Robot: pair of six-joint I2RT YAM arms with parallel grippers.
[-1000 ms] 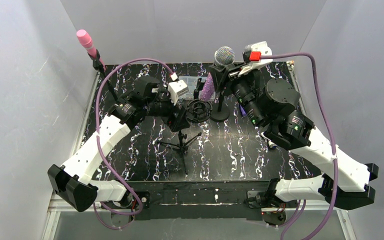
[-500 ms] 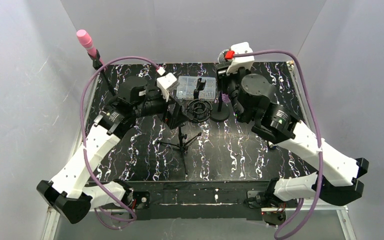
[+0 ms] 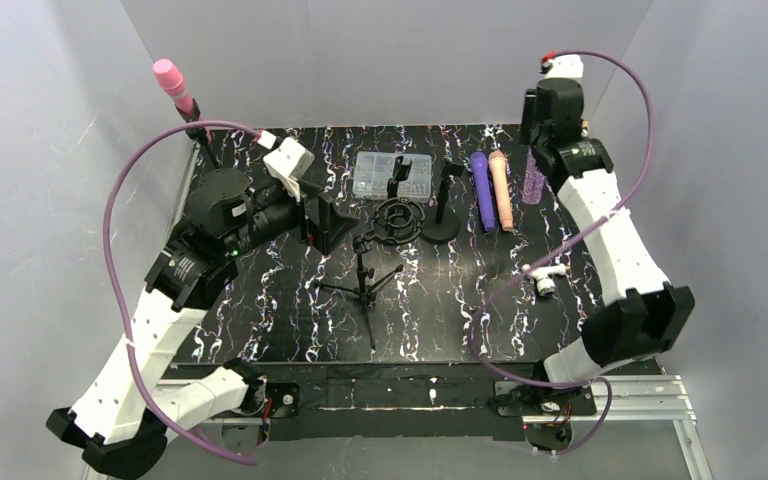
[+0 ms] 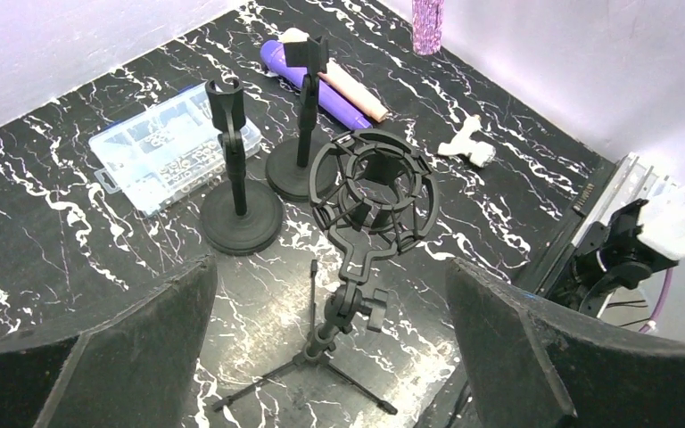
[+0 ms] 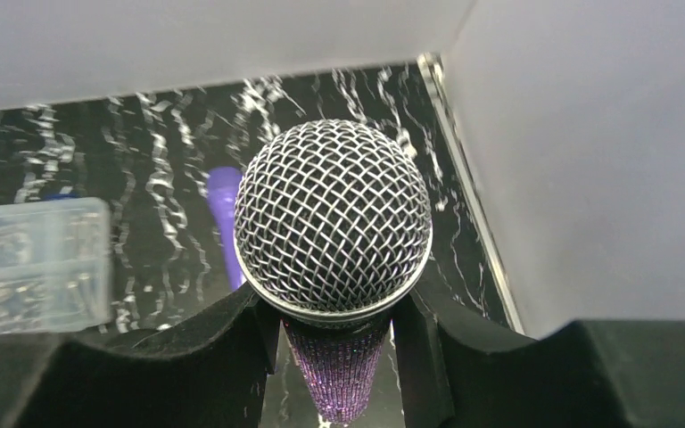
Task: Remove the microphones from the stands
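— Microphone (image 5: 333,218) out of the stand (image 3: 442,228) yet?

— Yes, out. Nothing sitting in that stand now. Held up in the air instead, over the far right corner of the table (image 3: 460,310), well apart from the stand.

— So all done?

— Nearly, by the look of it. Big part finished. Maybe only putting it down somewhere safe left to do.

— What about the left side?

— High over the table, left gripper (image 3: 325,225) with fingers (image 4: 134,330) spread wide. Nothing between them, touching nothing. Just facing the black ring holder (image 4: 359,254) on its three thin legs.

— And over on the right?

— Up high, right gripper (image 5: 337,343) pinching the microphone. Fingers (image 5: 223,357) closed snug on the sparkly purple handle, right under the round wire head. Round head up near the camera, handle hanging down.

— Bottom end touching the table?

— Hard to tell from here.
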